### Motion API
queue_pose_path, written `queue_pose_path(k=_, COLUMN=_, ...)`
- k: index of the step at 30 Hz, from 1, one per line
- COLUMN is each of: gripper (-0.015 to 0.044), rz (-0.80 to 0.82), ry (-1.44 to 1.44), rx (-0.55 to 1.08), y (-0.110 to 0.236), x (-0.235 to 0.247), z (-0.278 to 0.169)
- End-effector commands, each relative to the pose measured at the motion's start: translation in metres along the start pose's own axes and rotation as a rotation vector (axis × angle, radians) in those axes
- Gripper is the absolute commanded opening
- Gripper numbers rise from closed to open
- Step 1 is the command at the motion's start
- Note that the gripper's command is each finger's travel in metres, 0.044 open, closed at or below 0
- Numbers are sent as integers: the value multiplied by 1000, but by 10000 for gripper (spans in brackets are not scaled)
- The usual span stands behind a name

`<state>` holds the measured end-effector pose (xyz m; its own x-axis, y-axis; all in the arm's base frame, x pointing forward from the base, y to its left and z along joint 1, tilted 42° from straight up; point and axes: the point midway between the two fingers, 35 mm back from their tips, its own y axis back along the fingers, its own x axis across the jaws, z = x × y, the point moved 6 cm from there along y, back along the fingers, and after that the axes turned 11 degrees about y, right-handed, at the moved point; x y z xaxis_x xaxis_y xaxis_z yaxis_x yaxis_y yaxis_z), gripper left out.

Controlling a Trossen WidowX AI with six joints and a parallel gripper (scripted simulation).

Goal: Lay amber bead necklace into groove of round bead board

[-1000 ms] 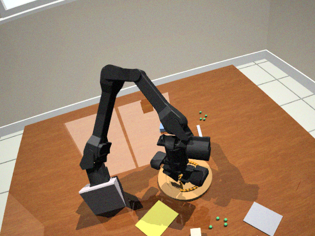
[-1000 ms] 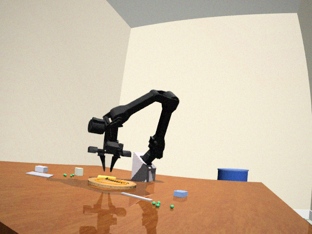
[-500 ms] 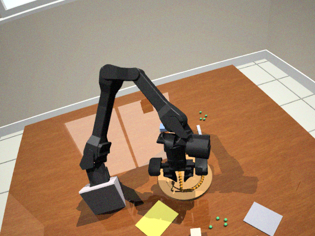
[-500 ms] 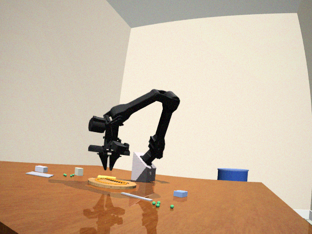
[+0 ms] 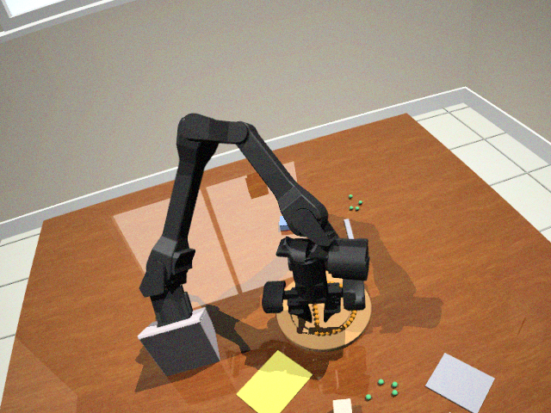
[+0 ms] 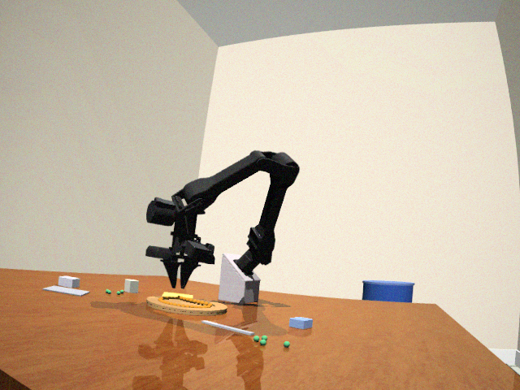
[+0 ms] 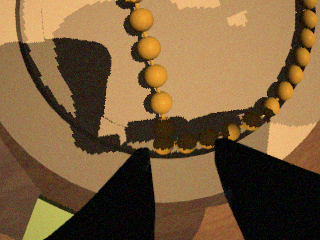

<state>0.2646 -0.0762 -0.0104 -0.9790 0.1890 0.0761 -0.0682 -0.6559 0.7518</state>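
The round bead board [image 5: 325,343] [image 6: 158,307] [image 7: 180,182] lies flat on the table. The amber bead necklace [image 5: 316,316] [image 6: 204,302] [image 7: 155,76] rests on it. In the wrist view one stretch follows the groove along the right and near side; another runs across the board's inner disc from the near edge. The groove's left arc shows no beads there. My gripper [image 5: 317,320] [image 6: 178,288] [image 7: 181,147] points down above the board, its fingers partly open with nothing between them. The arm hides part of the necklace in the top view.
A yellow sheet [image 5: 273,381] [image 6: 178,295] lies beside the board. Around it are a grey plate [image 5: 461,382] [image 6: 66,290], a cream block [image 5: 342,405] [image 6: 131,285], a blue block [image 5: 283,222] [image 6: 301,322], a pale rod [image 5: 348,229] [image 6: 227,327] and several small green balls [image 5: 394,384] [image 6: 262,342].
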Motion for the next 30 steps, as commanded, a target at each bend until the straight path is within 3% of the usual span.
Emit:
queue_pose_path(k=1, gripper=120, rz=5, ry=-4, rx=-6, y=-7, x=1, z=1)
queue_pose_path(k=17, gripper=120, rz=10, ry=-5, rx=-9, y=-27, x=3, z=1)
queue_pose_path(k=22, gripper=0, rz=9, ry=-1, rx=-4, y=-25, x=2, z=1)
queue_pose_path(k=30, gripper=0, rz=9, ry=-1, rx=-4, y=-25, x=2, z=1)
